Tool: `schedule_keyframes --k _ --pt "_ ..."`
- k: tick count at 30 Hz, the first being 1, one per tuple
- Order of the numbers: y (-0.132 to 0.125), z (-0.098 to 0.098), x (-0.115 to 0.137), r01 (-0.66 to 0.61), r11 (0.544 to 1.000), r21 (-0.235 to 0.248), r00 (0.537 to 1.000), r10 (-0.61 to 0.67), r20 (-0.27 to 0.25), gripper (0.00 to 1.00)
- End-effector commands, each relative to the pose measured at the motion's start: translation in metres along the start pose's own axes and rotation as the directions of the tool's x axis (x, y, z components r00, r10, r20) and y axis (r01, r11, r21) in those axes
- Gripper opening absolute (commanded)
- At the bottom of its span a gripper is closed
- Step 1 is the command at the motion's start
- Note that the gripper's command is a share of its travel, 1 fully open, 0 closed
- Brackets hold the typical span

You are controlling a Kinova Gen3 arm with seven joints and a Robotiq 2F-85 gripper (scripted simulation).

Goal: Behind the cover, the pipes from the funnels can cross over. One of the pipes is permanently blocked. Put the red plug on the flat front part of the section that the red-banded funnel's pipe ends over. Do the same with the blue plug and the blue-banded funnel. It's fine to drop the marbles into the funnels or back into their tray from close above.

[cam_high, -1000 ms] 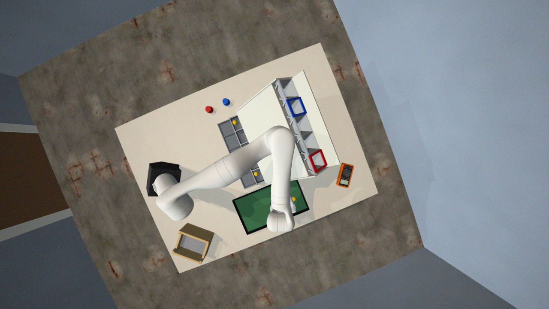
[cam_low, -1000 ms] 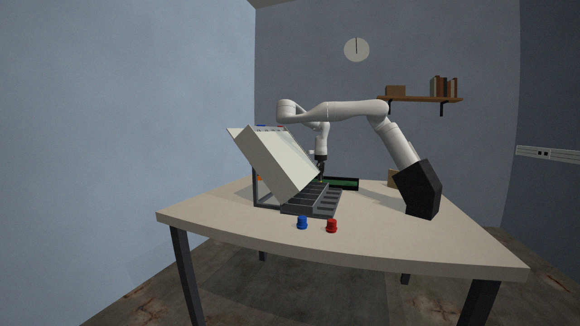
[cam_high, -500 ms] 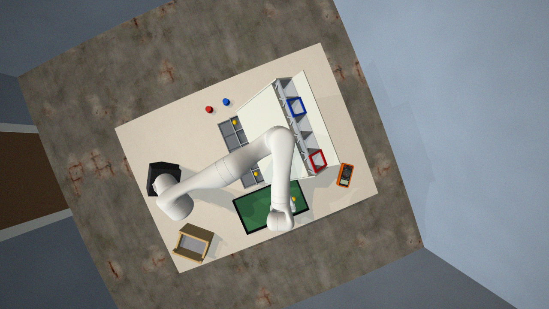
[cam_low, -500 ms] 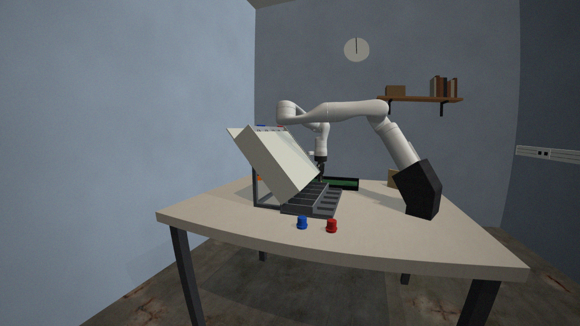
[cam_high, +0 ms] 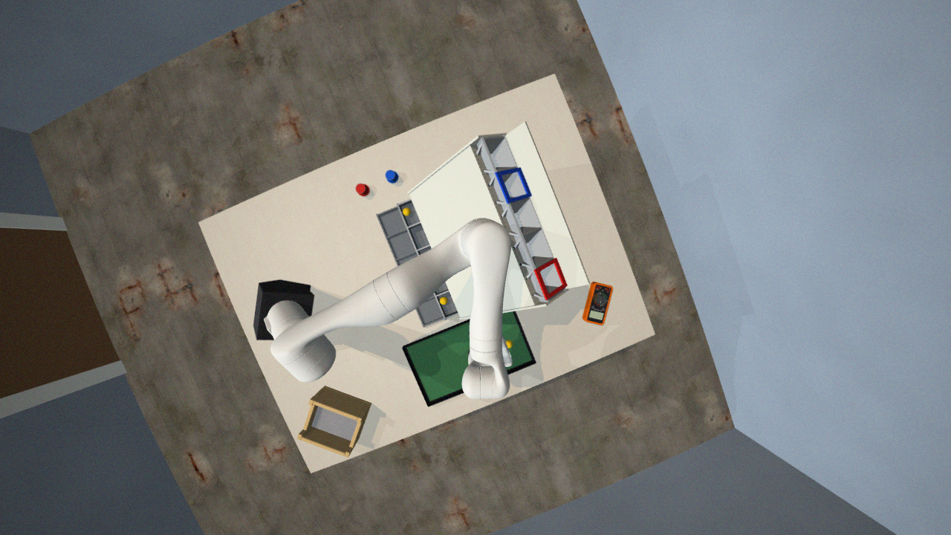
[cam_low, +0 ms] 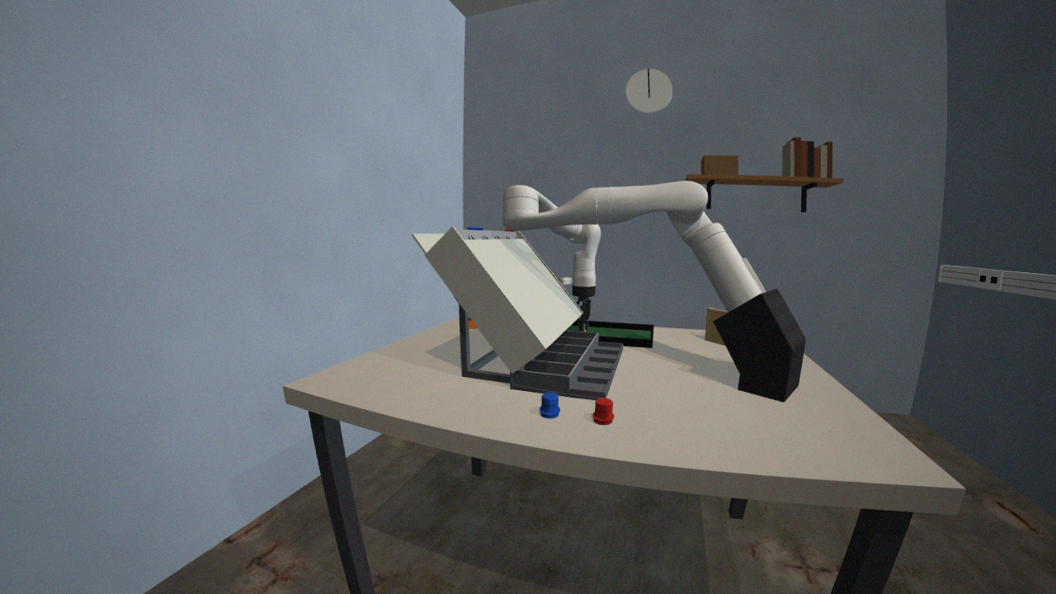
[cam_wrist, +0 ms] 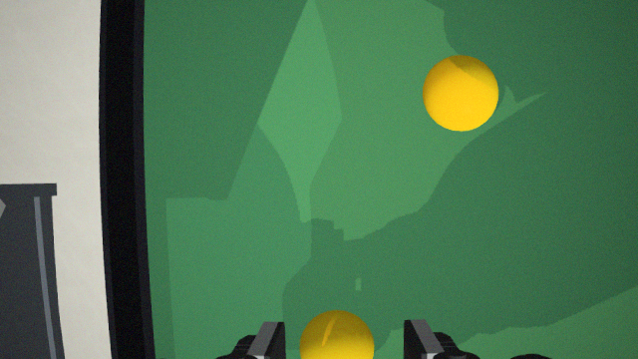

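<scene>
Gripper [cam_low: 583, 325] [cam_wrist: 344, 341] lowered over green tray [cam_high: 435, 372] [cam_low: 627, 334] [cam_wrist: 224, 160]; fingers held partly apart around near marble [cam_wrist: 337, 336], nothing clamped. Second marble [cam_high: 508, 344] [cam_wrist: 461, 93] seen in same tray. Red plug [cam_high: 362, 189] [cam_low: 603, 411] and blue plug [cam_high: 391, 176] [cam_low: 549, 405] placed upright on tabletop [cam_high: 285, 219] [cam_low: 686, 443], near each other, outside sectioned rack [cam_high: 380, 216] [cam_low: 542, 385].

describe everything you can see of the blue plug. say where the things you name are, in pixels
The blue plug [cam_high: 391, 176] [cam_low: 549, 404] is a small, solid blue piece, perhaps plastic, with a narrower, roughly cylindrical upper part above a wider rim at its foot. It stands upright on the pale table top [cam_high: 299, 232] [cam_low: 701, 443], rim down, near the table's edge. The red plug [cam_high: 362, 189] [cam_low: 603, 410] stands beside it, with a gap between them. Only the table appears to touch the blue plug; the gripper is well away over the green tray. Its underside is hidden.
</scene>
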State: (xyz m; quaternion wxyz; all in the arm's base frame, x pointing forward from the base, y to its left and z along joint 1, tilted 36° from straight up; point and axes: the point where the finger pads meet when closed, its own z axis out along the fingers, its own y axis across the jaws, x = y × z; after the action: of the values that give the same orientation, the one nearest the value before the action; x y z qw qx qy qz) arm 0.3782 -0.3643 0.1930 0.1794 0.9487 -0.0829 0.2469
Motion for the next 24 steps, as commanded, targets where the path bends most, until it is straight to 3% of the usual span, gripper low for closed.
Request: schedule_keyframes --k 1,24 --pt "0.004 0.0015 0.0008 0.007 1.0 -0.01 1.0 -0.007 -0.002 0.5" --pt "0.0038 0.0045 0.0007 0.006 1.0 -0.008 1.0 -0.006 -0.002 0.5"
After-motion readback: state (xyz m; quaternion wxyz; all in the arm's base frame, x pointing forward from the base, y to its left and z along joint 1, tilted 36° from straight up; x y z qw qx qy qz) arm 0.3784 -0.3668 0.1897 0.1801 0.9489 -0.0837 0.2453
